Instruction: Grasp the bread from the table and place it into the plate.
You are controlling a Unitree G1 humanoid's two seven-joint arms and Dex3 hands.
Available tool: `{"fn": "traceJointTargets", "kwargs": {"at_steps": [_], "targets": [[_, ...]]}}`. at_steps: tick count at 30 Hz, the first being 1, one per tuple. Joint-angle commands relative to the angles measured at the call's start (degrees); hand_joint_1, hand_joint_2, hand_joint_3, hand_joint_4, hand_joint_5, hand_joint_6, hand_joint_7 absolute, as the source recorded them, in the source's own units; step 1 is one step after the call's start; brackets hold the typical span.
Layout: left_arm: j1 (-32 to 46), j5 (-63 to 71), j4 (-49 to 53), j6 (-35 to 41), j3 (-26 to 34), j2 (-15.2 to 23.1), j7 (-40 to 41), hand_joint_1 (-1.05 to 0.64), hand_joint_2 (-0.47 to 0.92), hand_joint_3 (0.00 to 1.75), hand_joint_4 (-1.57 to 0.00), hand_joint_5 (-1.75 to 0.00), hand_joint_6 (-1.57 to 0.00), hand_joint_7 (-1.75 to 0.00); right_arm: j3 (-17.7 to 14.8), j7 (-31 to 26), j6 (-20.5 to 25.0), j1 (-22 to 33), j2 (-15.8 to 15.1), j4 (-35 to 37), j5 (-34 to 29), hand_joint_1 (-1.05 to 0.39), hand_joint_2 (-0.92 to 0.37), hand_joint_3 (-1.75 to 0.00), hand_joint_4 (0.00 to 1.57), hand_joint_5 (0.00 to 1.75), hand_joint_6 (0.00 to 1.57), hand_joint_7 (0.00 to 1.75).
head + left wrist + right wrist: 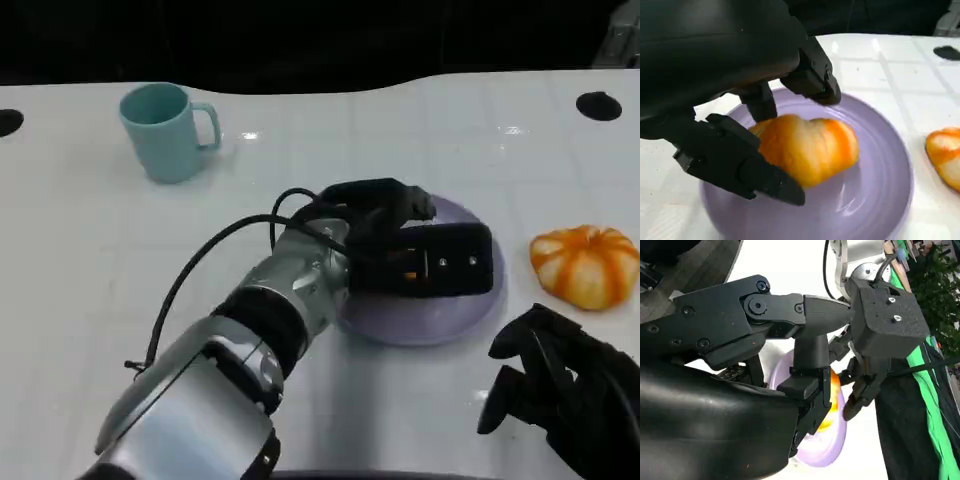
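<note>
Head view: the left hand point(400, 235) hovers over the plate point(440, 318); one cup point(165, 130), a second bread point(586, 264) on the table, right hand point(560, 385) curled, empty. Left wrist view: fingers point(740, 160) are open around the bread point(807, 147) on the plate. This looks like placing; next, draw the open hand away. Right wrist view: bread point(829, 405) at the plate.

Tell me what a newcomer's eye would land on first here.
The left hand over the purple plate at the table's centre, letting go of a golden bread roll resting on its surface. Next, a second orange bun lying right of the plate, and the teal mug at far left.
</note>
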Motion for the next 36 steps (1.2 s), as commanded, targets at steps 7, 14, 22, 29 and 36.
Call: {"fn": "traceJointTargets", "kwargs": {"at_steps": [7,14,22,29,36], "targets": [[-2.60,0.69,0.07,-0.22,-1.60,1.21,-6.28,-0.74,0.92,0.41,0.00,-0.20,-0.12,0.00,-0.59,-0.05,-0.12,-0.03,-0.28,-0.01,0.53,-0.45,-0.92,-0.44,0.62,1.75,0.48,1.62],[-3.17,-5.18,-1.82,-2.40,3.70,4.26,-15.18,-0.84,0.92,0.42,0.00,-0.07,-0.11,0.00,-1.13,0.64,-0.24,-0.25,-0.42,0.73,1.16,-0.44,-0.92,-0.44,0.61,1.75,0.47,1.62],[-0.59,-15.05,-6.58,-5.89,12.68,8.15,-19.70,-0.80,0.92,0.39,-0.07,-0.11,-0.17,-0.03,-0.91,0.53,-0.57,-0.47,-0.58,1.06,0.23,-0.45,-0.92,-0.44,0.62,1.75,0.48,1.62],[4.86,-26.55,-14.88,-5.09,21.89,10.22,-24.44,-0.72,0.92,0.34,-0.32,-0.27,-0.32,-0.09,-0.86,-0.02,-0.09,-0.88,-0.50,1.12,-0.02,-0.45,-0.92,-0.44,0.61,1.75,0.48,1.61],[14.63,-39.86,-29.21,5.05,30.66,10.06,-27.61,-0.61,0.92,0.38,-0.47,-0.72,-0.56,-0.11,-0.90,-0.45,0.50,-1.19,-0.38,1.01,0.39,-0.44,-0.92,-0.44,0.62,1.75,0.48,1.62]]}}
